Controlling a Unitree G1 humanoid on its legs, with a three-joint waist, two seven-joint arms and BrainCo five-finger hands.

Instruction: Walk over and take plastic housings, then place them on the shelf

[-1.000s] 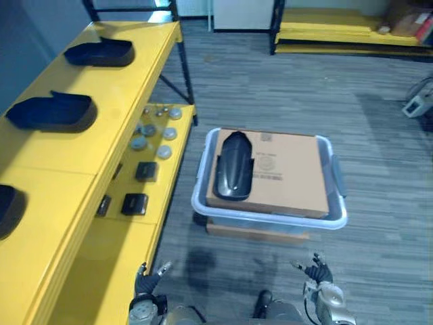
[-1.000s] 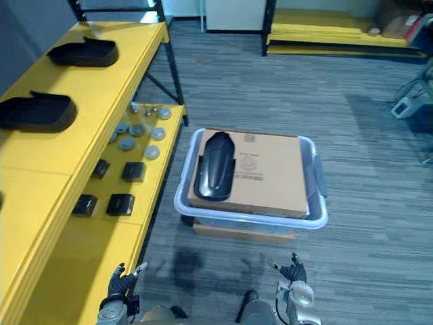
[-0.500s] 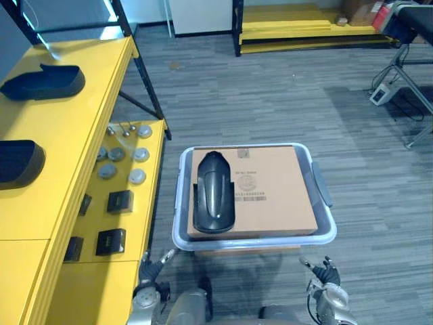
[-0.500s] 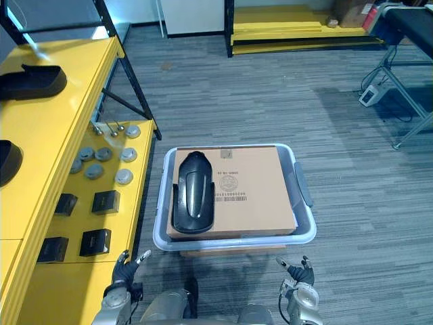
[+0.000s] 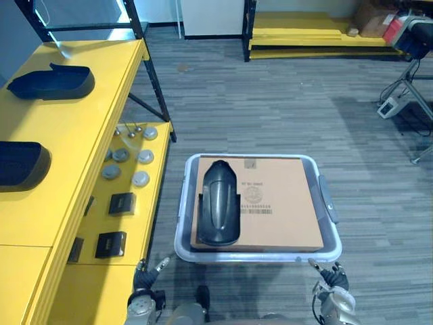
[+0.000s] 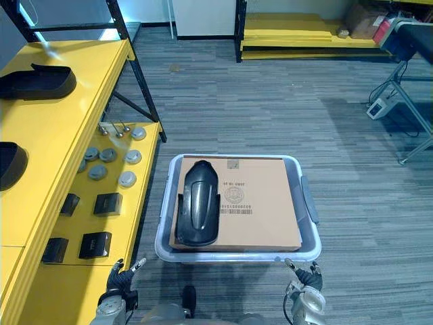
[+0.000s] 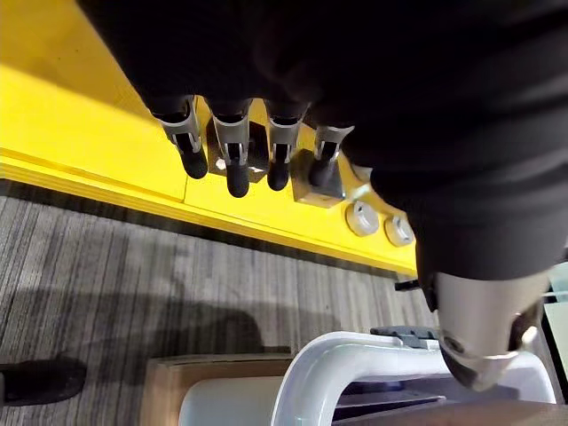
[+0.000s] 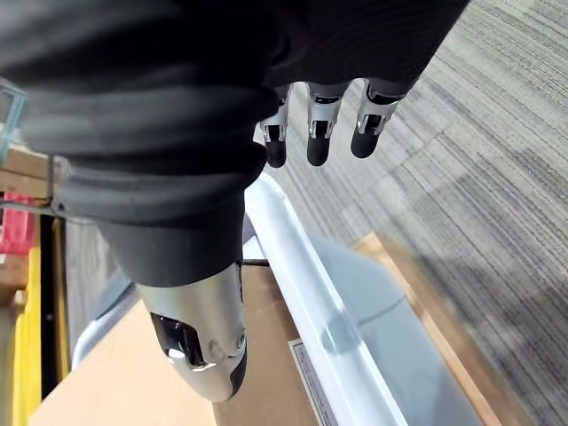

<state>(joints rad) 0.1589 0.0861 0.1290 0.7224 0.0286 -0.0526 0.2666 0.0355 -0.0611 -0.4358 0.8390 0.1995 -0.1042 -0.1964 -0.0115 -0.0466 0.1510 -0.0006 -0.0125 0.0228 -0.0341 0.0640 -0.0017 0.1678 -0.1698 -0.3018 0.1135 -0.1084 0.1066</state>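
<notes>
A black housing (image 5: pixel 218 211) is seen lying lengthwise on the left part of a cardboard box (image 5: pixel 284 217). The box is set inside a pale plastic tub (image 5: pixel 329 215) on the grey floor (image 5: pixel 270 101). The housing is touched by neither hand.

To the robot's left, a yellow shelf (image 5: pixel 74 169) is found just beside the tub. On its top level a far housing (image 5: pixel 51 80), a middle housing and a near housing (image 5: pixel 20 164) are already laid, well apart from each other. On its lower level, round discs (image 5: pixel 126 155) and small black boxes (image 5: pixel 122 202) are spread out.

The left hand (image 5: pixel 143 279) is held low, between the shelf's lower level and the tub's near left corner. Its fingers are stretched out straight and nothing is held in them. The right hand (image 5: pixel 333 277) is held low by the tub's near right corner, fingers likewise straight and empty.

The task is judged to be partly done: three housings are counted on the shelf, and one is left on the box. The walk to the tub appears nearly finished, since the tub is placed directly in front. The reach, the grasp, the turn to the shelf and the setting down are not yet begun.
</notes>
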